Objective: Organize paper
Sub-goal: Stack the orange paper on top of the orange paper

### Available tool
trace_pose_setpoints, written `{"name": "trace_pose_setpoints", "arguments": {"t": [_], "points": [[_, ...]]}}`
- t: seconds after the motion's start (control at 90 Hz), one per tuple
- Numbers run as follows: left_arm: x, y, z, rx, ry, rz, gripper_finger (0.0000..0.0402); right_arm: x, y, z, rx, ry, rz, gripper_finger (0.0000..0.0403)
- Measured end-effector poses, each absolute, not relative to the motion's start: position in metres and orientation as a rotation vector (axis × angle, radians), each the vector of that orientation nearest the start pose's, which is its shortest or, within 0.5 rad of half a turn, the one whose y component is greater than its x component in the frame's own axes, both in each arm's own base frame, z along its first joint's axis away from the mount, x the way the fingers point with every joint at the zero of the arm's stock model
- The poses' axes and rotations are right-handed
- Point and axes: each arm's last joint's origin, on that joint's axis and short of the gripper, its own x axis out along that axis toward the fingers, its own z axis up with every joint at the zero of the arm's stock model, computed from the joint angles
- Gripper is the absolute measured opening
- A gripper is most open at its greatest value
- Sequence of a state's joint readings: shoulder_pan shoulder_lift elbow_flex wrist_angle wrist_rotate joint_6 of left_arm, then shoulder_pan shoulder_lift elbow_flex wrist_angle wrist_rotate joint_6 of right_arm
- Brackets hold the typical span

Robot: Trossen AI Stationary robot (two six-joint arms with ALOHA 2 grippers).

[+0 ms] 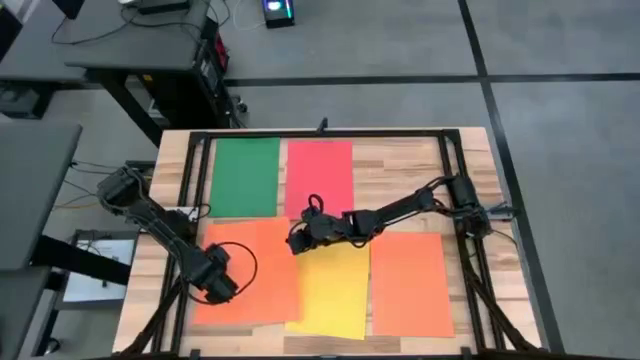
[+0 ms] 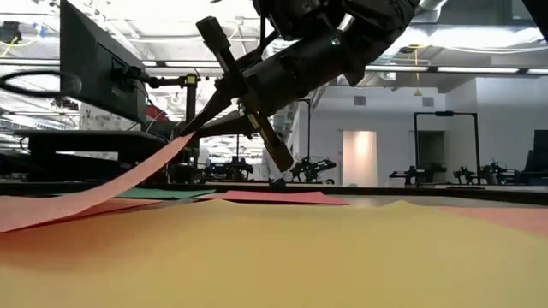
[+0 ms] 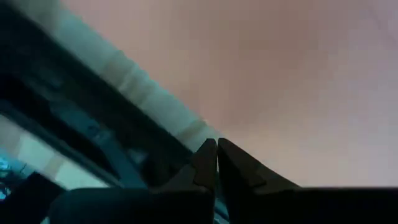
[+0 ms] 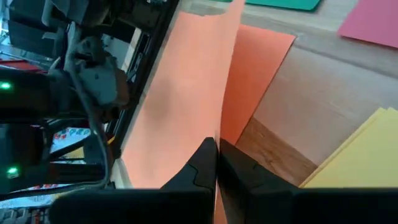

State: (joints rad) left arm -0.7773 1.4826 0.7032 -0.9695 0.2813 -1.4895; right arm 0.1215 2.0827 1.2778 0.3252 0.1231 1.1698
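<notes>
The wooden worktop (image 1: 470,180), plank-grained and edged by a black frame (image 1: 320,134), carries at least six thin, matte rectangular sheets of paper, all alike in size. The largest share of the action belongs to the left orange sheet (image 1: 262,285). The right end effector (image 4: 216,152) is closed on its edge, fingers pinched together with the paper between them. From that grip the sheet rises off the wood in a smooth curl, which shows how limp and light it is. The lift is probably meant to free it from the yellow sheet (image 1: 335,295), which lies just beneath and beside the right end effector, its edge meeting the orange one. The right orange sheet (image 1: 412,285) lies flat behind this end effector, under its arm's reach. The green sheet (image 1: 245,177) and the pink-red sheet (image 1: 320,172) lie side by side, near it toward the worktop's far edge, already squared to each other. The left end effector (image 1: 218,285) sits over the opposite side of the held sheet. Its fingers meet tip to tip and nothing shows between them. It likely anchors that side so the paper pivots rather than slides.
</notes>
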Motion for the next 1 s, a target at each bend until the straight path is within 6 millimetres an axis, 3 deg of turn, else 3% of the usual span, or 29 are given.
{"name": "trace_pose_setpoints", "arguments": {"t": [0.522, 1.0], "points": [[0.139, -0.149, 0.133, -0.584, 1.803, 0.409, 0.0000, 0.445, 0.051, 0.154, 1.088, 0.417, -0.280, 0.0000], [0.146, -0.154, 0.134, -0.605, 1.731, 0.340, 0.0000, 0.445, 0.051, 0.154, 1.109, 0.411, -0.281, 0.0000]]}}
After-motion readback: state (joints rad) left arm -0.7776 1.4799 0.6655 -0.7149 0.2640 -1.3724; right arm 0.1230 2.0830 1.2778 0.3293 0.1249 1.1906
